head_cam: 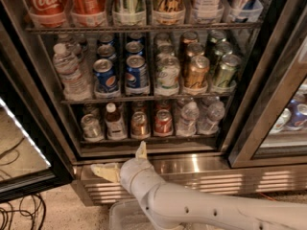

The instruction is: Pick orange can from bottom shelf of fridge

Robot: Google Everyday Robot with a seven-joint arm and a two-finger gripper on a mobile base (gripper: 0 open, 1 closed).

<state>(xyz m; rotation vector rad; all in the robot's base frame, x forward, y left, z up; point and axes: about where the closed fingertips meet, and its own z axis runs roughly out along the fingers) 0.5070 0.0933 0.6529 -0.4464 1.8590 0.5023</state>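
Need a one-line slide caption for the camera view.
Open gripper hovers at the fridge base, just below the orange can on the bottom shelf.

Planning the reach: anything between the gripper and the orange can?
Nothing visible. The orange can stands front-row on the bottom shelf; the open gripper sits just below its front edge. A small bottle and a red can flank it closely.
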